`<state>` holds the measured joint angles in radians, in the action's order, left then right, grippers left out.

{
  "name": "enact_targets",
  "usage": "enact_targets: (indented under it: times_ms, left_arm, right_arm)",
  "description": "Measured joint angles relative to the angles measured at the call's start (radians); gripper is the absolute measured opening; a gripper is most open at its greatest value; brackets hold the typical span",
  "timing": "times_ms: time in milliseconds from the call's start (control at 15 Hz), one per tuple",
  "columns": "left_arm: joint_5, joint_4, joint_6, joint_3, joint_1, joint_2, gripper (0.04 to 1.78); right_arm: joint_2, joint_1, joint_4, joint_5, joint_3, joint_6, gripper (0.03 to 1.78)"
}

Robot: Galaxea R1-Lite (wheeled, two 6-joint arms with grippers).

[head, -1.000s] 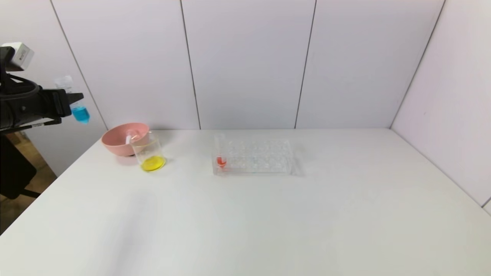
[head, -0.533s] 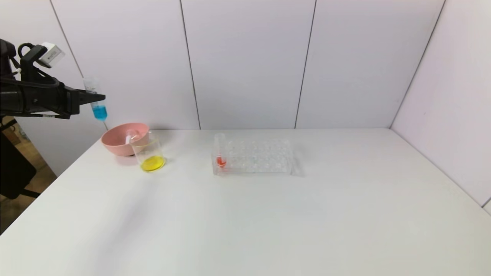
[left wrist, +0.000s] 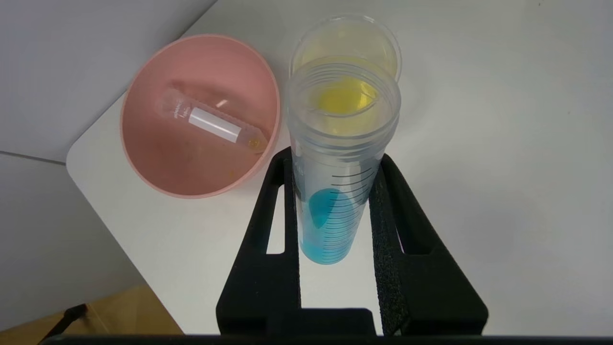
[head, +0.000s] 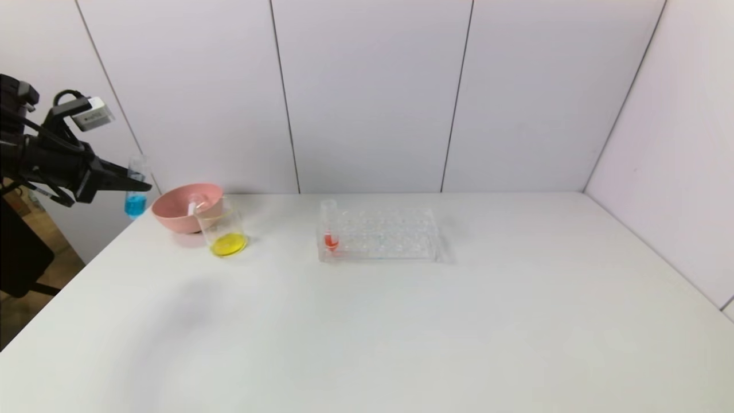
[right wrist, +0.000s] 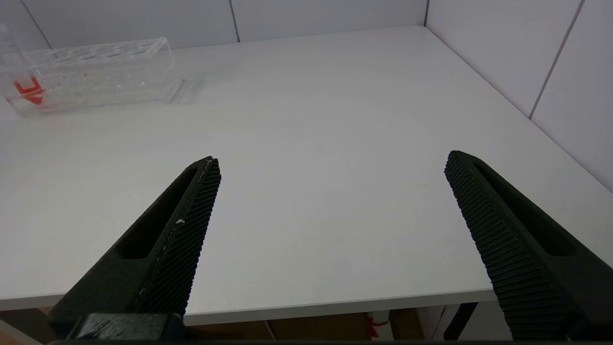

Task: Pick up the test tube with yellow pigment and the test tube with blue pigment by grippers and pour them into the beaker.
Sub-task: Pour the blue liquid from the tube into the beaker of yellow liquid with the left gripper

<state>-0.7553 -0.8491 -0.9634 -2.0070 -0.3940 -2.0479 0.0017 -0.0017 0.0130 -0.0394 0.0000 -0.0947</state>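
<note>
Beaker [head: 224,232] with yellow liquid stands on the table [head: 401,321], close beside the pink bowl [head: 179,210]. Left gripper [head: 140,185] clamps the blue-pigment test tube [head: 136,189] upright, left of the bowl. Right gripper [right wrist: 330,167] is spread wide.

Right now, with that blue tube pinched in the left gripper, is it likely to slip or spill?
The blue tube looks smooth, round plastic, so it might slide between the left gripper pads. Its mouth is open, so tipping probably spills it. With little liquid inside, it likely weighs little.
</note>
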Motion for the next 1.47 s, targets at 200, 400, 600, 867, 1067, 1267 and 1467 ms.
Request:
enact_targets:
  times_ms: [200, 400, 600, 867, 1067, 1267, 1467]
  left_arm:
    - [0.073, -0.013, -0.098, -0.01, 0.027, -0.053, 0.44]
    - [0.167, 0.003, -0.128, -0.013, 0.054, -0.077, 0.44]
    - [0.275, 0.02, -0.182, -0.013, 0.088, -0.076, 0.44]
    - [0.323, 0.074, -0.259, -0.013, 0.12, -0.066, 0.44]
    - [0.392, 0.081, -0.333, -0.013, 0.125, -0.063, 0.44]
    - [0.437, 0.141, -0.376, -0.013, 0.13, -0.061, 0.44]
    - [0.468, 0.164, -0.378, -0.013, 0.155, -0.063, 0.44]
  right_arm:
    - [0.0, 0.0, 0.0, 0.0, 0.0, 0.0, 1.71]
    - [0.0, 0.0, 0.0, 0.0, 0.0, 0.0, 1.71]
    - [0.0, 0.0, 0.0, 0.0, 0.0, 0.0, 1.71]
    - [0.0, 0.0, 0.0, 0.0, 0.0, 0.0, 1.71]
    - [0.0, 0.0, 0.0, 0.0, 0.0, 0.0, 1.71]
    - [0.0, 0.0, 0.0, -0.001, 0.0, 0.0, 1.71]
    - [0.0, 0.0, 0.0, 0.0, 0.0, 0.0, 1.71]
